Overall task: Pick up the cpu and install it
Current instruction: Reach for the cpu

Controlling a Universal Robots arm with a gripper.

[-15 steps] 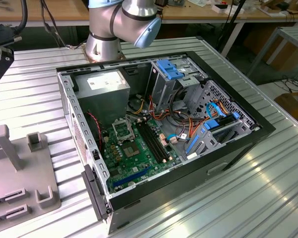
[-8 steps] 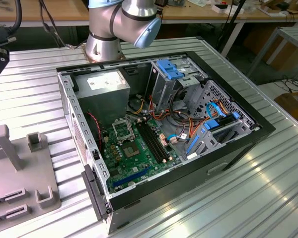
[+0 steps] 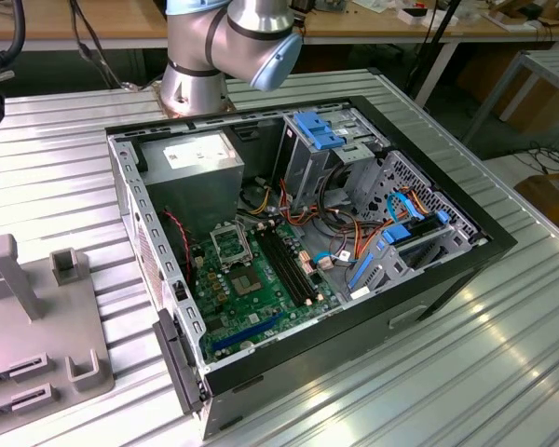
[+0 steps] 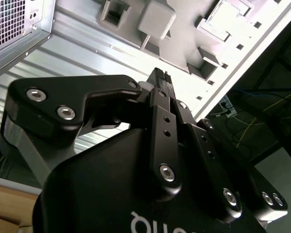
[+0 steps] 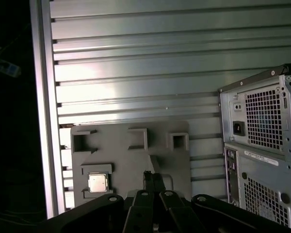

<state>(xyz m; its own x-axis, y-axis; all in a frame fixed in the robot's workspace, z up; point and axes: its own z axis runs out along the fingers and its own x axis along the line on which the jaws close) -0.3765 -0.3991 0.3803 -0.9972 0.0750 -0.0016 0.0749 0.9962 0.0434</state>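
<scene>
"How do the jaws stand?"

"Together, empty. The gripper [image 5: 153,175] hangs over the grey tray [image 5: 131,165]."

"And the cpu?"

"The cpu [image 5: 97,183] lies flat in a tray pocket, which likely keeps it from sliding, well apart from the computer case [image 5: 262,160]."

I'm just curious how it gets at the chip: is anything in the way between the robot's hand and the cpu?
Nothing visible is. In the first wrist view the cpu lies uncovered in a pocket of the grey holder, and the hand hangs above that holder, to one side of the chip.
</scene>
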